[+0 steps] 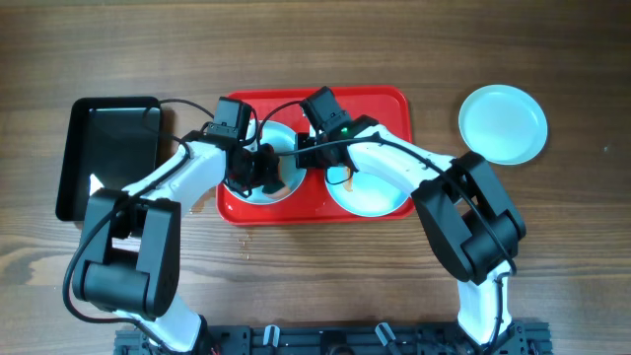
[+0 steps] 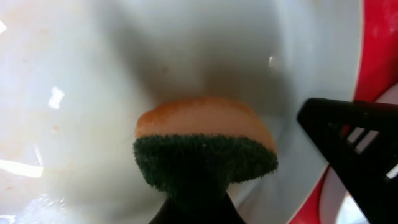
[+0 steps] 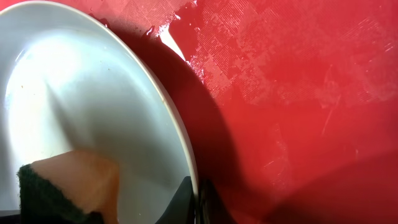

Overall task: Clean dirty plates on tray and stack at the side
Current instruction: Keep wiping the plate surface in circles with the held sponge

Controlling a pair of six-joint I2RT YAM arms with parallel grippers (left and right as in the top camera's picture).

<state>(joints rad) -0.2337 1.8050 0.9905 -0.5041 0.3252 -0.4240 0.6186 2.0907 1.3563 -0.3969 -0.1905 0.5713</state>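
Note:
On the red tray lie two pale plates. My left gripper is shut on an orange sponge with a green scrub face, which presses on the left plate. That plate shows faint orange specks. My right gripper is shut on the same plate's rim, one finger inside and one outside, with the sponge close by. The right plate carries a small brown smear near its left edge. A third plate lies on the table, right of the tray.
A glossy black rectangular tray sits on the wooden table left of the red tray. Both arms reach over the red tray. Wet patches show on the red tray's floor.

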